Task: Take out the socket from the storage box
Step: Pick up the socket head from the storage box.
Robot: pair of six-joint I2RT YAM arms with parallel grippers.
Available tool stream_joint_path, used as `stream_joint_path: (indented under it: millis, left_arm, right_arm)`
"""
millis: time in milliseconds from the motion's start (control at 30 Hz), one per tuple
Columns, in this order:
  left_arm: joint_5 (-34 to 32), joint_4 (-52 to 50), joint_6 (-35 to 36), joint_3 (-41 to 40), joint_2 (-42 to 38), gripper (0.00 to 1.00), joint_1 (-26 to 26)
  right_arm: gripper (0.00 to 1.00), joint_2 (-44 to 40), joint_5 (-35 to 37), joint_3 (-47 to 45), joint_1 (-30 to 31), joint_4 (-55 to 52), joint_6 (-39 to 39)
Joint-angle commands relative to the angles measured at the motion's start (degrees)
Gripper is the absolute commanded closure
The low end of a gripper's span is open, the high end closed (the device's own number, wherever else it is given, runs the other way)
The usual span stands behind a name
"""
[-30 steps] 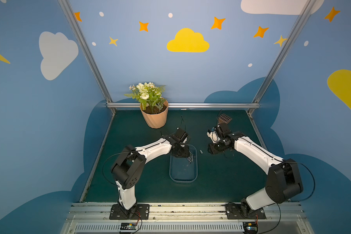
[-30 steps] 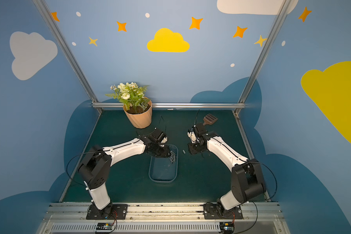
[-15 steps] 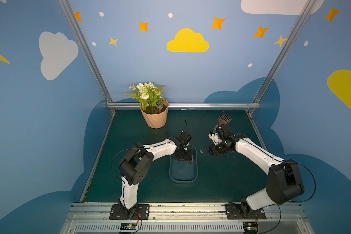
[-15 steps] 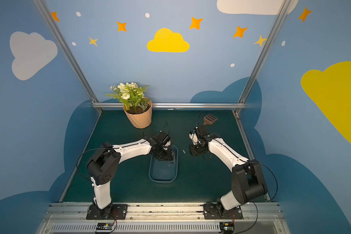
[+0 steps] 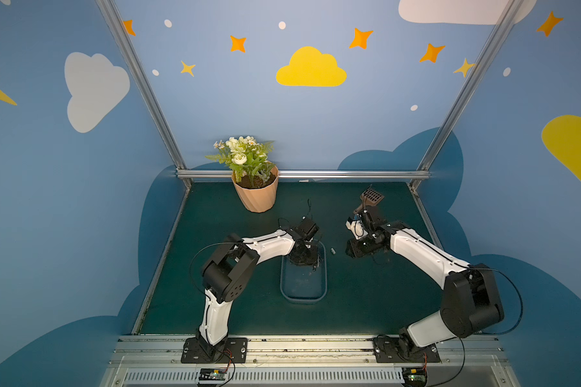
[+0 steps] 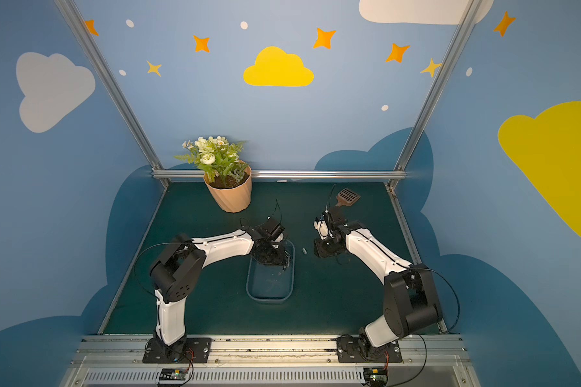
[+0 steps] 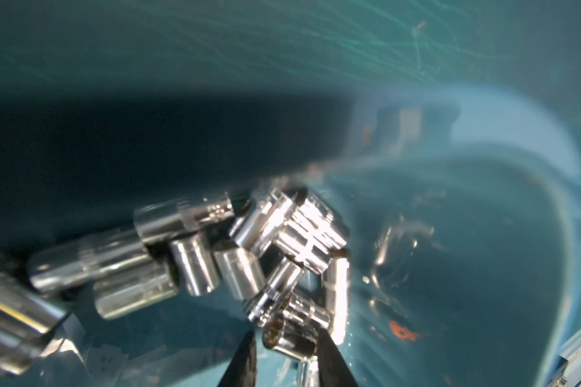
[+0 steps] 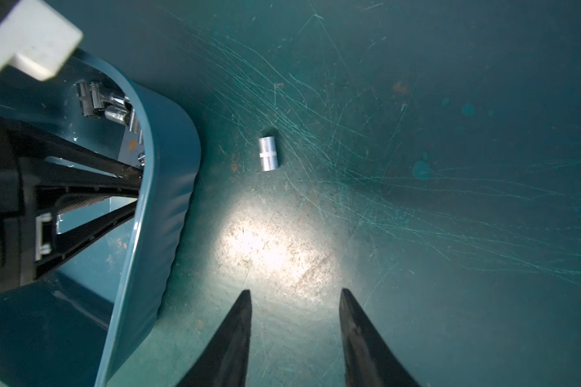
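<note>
The left gripper [image 7: 284, 335] is lowered into the far end of the storage box [image 5: 303, 299]. Its jaws are set narrowly either side of one socket [image 7: 291, 340] at the edge of a pile of sockets [image 7: 242, 248] on the box floor, and it cannot be told whether they press on it. The right gripper [image 8: 296, 291] hangs over the green mat [image 8: 416, 234] just beside the box, jaws apart and empty, with a loose socket [image 8: 268, 154] lying on the mat between it and the box wall.
</note>
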Motion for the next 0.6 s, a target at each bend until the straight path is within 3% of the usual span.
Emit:
stream_joint_path:
  millis: [0,233,567]
  left_arm:
    - [-0.5,-2.7,0.0,0.8,2.1,0.70,-0.3]
    - [-3.0,-5.7,1.2,1.4,1.9,0.77,-0.8]
    - [-7.3,-10.8,4.0,3.1,1.8,0.74,-1.3]
  right_arm:
    - [0.56,-1.5,-1.0,-0.8,-0.3,0.8,0.4]
    - [0.57,-0.9,-1.8,-0.9,-0.5,0.9,0.5]
    - [0.56,-0.6,-2.2,-0.9,-0.5,1.1,0.6]
